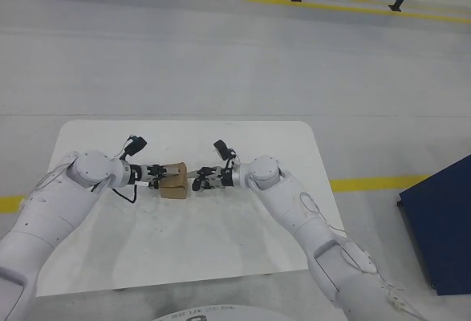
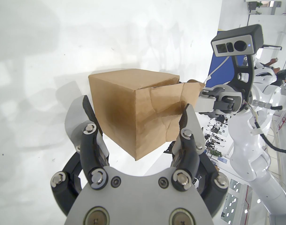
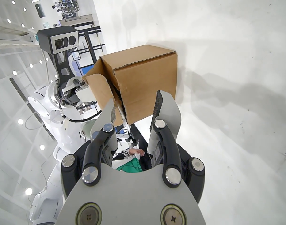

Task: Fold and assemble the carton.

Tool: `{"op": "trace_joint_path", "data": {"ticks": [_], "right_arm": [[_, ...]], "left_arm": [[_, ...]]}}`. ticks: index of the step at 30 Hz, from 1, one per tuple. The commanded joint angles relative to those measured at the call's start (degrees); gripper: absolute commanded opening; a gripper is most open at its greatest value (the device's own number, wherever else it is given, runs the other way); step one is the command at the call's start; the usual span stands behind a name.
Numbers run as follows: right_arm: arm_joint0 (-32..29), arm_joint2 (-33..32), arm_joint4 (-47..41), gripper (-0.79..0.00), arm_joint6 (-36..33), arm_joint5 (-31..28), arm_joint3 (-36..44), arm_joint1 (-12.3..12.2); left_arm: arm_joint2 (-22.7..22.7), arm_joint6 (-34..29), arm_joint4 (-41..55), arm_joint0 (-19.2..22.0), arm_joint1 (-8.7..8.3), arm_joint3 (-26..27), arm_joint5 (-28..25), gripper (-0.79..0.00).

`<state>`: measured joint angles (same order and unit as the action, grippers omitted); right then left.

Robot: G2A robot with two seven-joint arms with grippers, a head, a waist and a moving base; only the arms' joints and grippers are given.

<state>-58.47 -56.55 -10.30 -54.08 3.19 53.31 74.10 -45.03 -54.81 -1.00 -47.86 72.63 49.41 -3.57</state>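
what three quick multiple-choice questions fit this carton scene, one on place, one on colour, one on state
1. Where is the carton?
A. on the table, between the left gripper and the right gripper
B. at a table corner, far from both arms
C. on the floor

2. What colour is the carton?
A. white
B. blue
C. brown

3. What state is the carton in?
A. a flat, unfolded sheet
B. raised into a box, with one flap sticking out
C. crushed into a ball

Answers:
1. A, the top view shows it mid-table with a gripper at each end.
2. C, both wrist views show plain brown cardboard.
3. B, its faces meet at square edges and the flap juts from one end.
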Motion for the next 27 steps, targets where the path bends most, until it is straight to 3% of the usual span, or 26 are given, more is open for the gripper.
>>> {"op": "trace_joint_path", "data": {"ticks": [1, 12, 27], "right_arm": [[0.2, 0.3, 0.1, -0.449, 0.2, 0.4, 0.0, 0.1], [1.2, 1.8, 0.8, -0.465, 0.9, 2.3, 0.3, 0.5], [2.1, 3.2, 1.1, -0.462, 1.8, 4.2, -0.3, 1.0]], "left_arm": [[0.1, -0.3, 0.3, 0.2, 0.15, -0.6, -0.4, -0.120], [0.2, -1.3, 1.1, 1.4, 0.87, -3.2, -2.3, -0.154], [0.4, -2.0, 1.2, 2.2, 1.62, -5.8, -3.5, -0.142]]}}
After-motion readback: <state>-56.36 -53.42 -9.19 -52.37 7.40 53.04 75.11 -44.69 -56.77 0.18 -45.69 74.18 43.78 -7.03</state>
